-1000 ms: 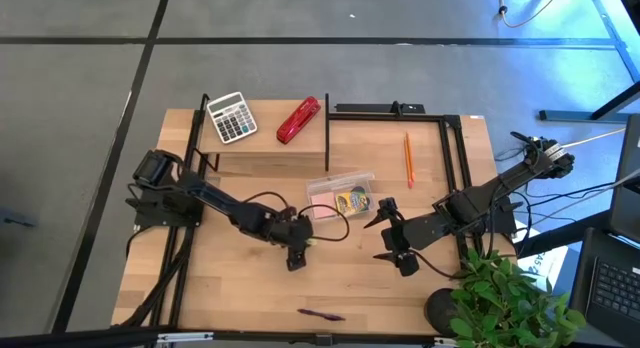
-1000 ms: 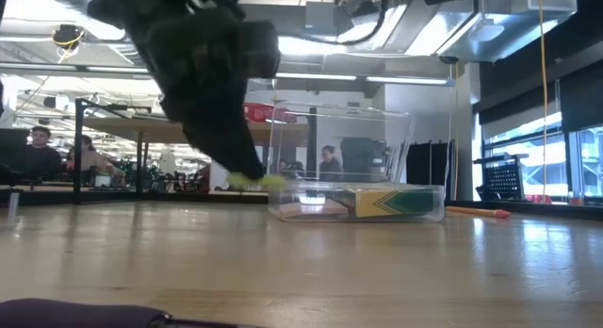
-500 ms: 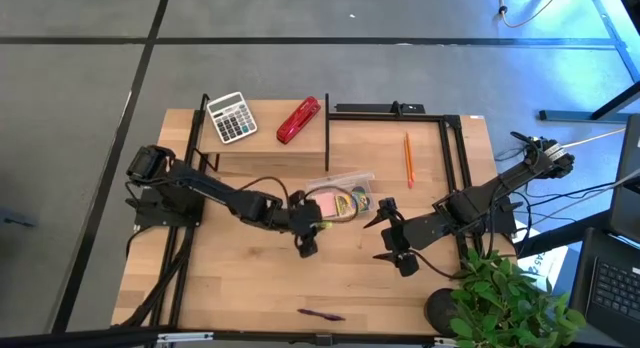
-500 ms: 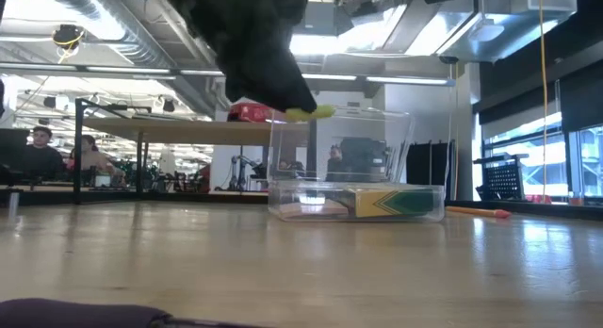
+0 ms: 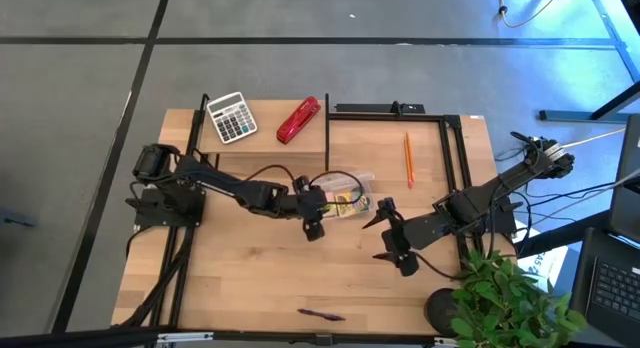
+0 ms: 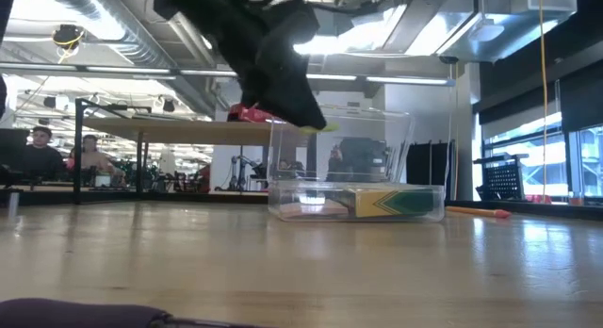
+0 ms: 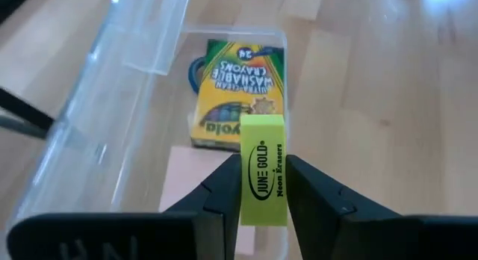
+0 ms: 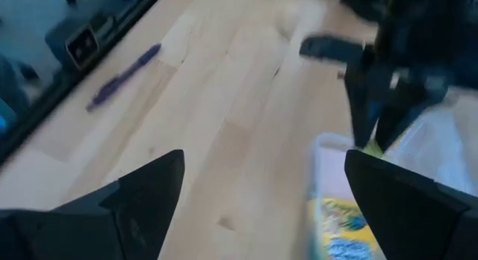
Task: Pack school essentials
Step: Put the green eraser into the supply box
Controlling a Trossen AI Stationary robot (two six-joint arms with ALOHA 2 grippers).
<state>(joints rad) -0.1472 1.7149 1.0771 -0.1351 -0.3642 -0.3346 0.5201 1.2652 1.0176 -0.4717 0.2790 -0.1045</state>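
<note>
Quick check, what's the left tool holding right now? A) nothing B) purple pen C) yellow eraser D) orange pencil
C: in the left wrist view the left tool is shut on the yellow eraser, held above the clear box with the crayon box inside; the orange pencil and purple pen lie on the table.

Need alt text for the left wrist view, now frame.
The left gripper holds a small yellow-green eraser block printed "June Gold Neon Erasers" between its two dark fingers, above a clear plastic box on the light wooden table. Inside the box lie a yellow-green crayon box, a pink sticky-note pad and part of some blue-handled scissors.
</note>
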